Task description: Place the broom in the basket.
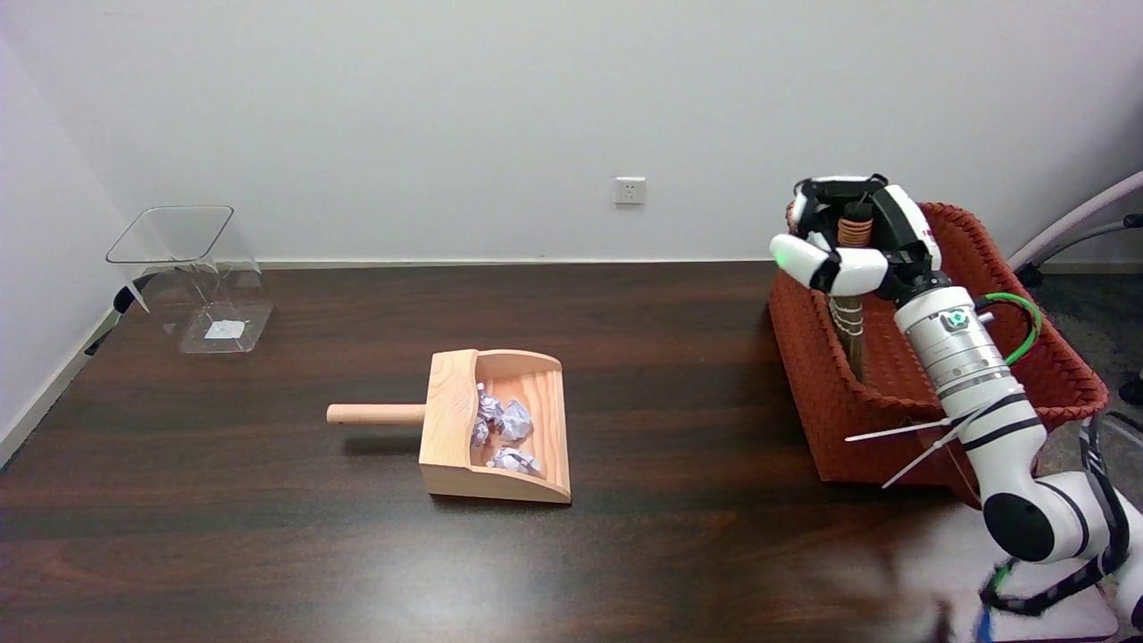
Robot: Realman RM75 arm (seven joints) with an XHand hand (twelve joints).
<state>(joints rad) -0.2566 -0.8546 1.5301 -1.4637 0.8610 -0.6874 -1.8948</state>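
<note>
Standing upright in the basket (1009, 268), the broom (848, 321) has its handle top inside our right hand (853, 241), and our fingers (817, 259) curl around it in a closed grip. We see its lower end down behind the basket's near wall, at the left end. We hold the hand above the basket's back-left corner. Well to the left on the table (268, 536) lies a wooden dustpan (487, 433) with crumpled paper (504, 420) in it. A clear bin (192, 277) sits at the far left.

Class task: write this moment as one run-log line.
robot hand: holds broom upright | broom: lower end inside basket | release: not yet
</note>
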